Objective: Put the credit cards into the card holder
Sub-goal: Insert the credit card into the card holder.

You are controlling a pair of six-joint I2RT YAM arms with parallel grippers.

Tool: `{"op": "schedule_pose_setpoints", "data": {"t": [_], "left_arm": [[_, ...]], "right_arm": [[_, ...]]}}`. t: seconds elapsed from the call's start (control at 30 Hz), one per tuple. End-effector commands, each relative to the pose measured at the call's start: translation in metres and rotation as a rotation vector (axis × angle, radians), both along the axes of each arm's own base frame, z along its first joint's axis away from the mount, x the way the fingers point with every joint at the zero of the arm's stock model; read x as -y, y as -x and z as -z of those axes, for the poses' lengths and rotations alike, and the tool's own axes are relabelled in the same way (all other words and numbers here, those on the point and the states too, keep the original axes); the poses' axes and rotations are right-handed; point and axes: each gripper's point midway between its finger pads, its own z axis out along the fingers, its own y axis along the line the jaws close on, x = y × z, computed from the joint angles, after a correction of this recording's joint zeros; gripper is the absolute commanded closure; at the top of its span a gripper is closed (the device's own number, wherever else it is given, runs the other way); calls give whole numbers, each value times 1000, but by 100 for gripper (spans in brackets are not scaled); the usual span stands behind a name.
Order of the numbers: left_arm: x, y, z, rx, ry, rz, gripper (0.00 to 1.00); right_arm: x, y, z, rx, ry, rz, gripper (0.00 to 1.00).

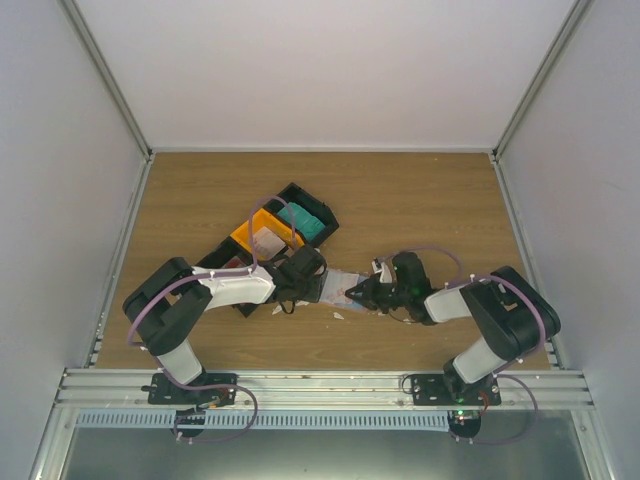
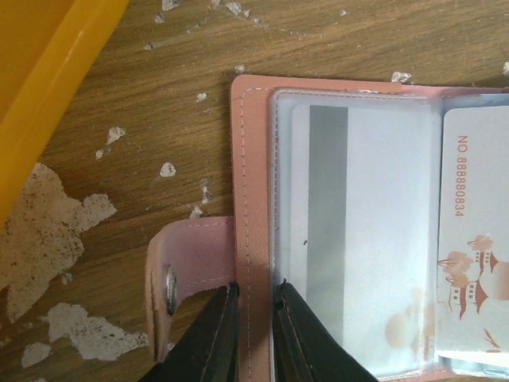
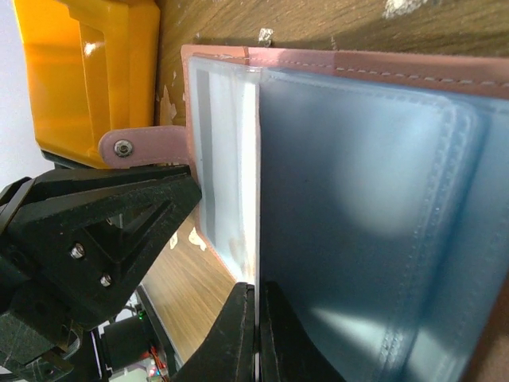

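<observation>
The pink card holder (image 1: 340, 286) lies open on the wood between my two grippers. In the left wrist view its salmon edge (image 2: 253, 199) frames clear sleeves, and one sleeve holds a white card with a grey stripe (image 2: 358, 239). My left gripper (image 2: 254, 304) is partly open around that salmon edge beside the snap tab; it also shows from above (image 1: 312, 283). A white credit card with red marks and a number (image 2: 477, 239) lies over the right half. My right gripper (image 3: 258, 298) is shut on this thin card, seen edge-on (image 3: 257, 199) against a bluish sleeve (image 3: 374, 207). From above the right gripper (image 1: 358, 293) is at the holder's right end.
A black-and-orange compartment tray (image 1: 270, 235) stands just behind the left gripper, its orange wall close in both wrist views (image 2: 48, 87) (image 3: 87, 72). It holds a teal item (image 1: 305, 222). White scraps (image 2: 71, 334) dot the wood. The left gripper's black body (image 3: 95, 231) is close to the right one.
</observation>
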Motion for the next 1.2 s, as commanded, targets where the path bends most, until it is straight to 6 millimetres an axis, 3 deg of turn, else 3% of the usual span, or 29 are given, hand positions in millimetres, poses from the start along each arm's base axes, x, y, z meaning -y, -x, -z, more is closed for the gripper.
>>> {"op": "schedule_pose_setpoints", "data": {"t": [0.0, 0.37, 1.17], "left_arm": [[7, 18, 16, -56, 8, 37, 84], [1, 18, 16, -56, -6, 17, 87], [9, 21, 15, -78, 28, 45, 87]], "right_arm": [[-1, 0, -5, 38, -22, -6, 100], [8, -1, -13, 93, -5, 45, 100], [-7, -2, 0, 27, -50, -17, 99]]}}
